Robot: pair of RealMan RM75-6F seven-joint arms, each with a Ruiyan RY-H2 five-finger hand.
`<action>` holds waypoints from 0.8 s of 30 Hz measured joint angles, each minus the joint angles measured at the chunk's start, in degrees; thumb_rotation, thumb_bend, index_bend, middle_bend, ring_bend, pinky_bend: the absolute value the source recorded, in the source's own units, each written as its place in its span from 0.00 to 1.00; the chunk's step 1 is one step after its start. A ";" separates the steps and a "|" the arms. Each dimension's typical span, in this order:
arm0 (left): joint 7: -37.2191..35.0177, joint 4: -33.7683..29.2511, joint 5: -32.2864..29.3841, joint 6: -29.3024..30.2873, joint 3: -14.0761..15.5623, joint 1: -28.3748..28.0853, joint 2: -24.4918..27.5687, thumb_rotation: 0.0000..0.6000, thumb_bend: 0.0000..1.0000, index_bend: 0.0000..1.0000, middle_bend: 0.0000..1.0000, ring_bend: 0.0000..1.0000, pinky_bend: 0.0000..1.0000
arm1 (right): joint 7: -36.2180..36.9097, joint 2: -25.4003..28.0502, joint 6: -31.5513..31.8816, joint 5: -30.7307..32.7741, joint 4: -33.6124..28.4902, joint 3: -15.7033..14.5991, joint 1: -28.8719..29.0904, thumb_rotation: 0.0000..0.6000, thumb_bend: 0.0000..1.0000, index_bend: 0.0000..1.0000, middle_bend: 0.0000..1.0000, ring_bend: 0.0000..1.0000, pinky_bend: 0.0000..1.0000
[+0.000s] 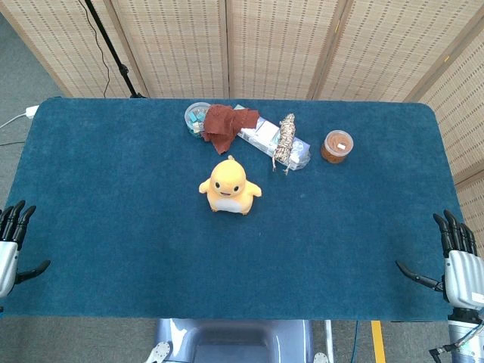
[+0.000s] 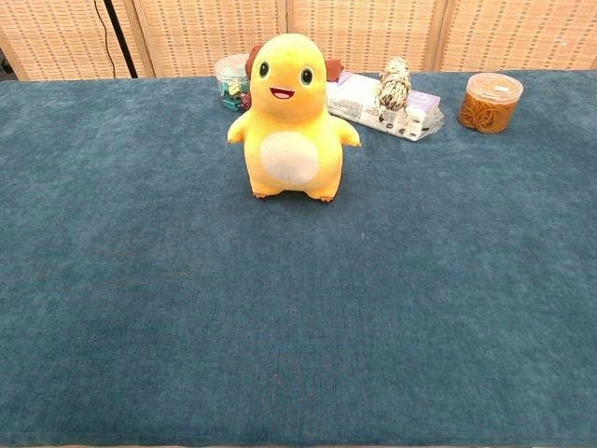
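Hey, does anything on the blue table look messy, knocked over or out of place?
Mostly tidy: the yellow plush toy stands upright. Only the crumpled reddish-brown cloth looks untidy, draped partly over the small clear tub.

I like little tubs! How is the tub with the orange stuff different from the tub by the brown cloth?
The orange tub stands alone toward the right end of the table; the clear tub stands further left, touching the brown cloth. The orange tub holds brownish-orange contents; the clear tub holds mixed bright bits. The orange tub has a lid with a white label; the clear tub shows none. Both are small, round, upright and see-through.
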 measured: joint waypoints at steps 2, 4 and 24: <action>0.38 0.01 -0.36 -0.26 -0.17 -0.14 -0.15 1.00 0.00 0.00 0.00 0.00 0.00 | 0.04 -0.20 -0.09 -0.05 -0.82 0.87 0.53 0.41 0.00 0.00 0.00 0.00 0.00; 0.71 0.01 -0.79 -0.58 -0.37 -0.31 -0.34 1.00 0.00 0.00 0.00 0.00 0.00 | -0.17 -0.59 -0.11 -0.95 -0.88 1.87 1.67 0.40 0.00 0.00 0.00 0.00 0.00; -0.10 -0.12 -2.80 -1.37 -1.44 -0.67 -0.15 1.00 0.00 0.00 0.00 0.00 0.00 | -21.13 -4.25 -21.70 10.00 -5.24 12.47 24.98 0.40 0.00 0.00 0.00 0.00 0.00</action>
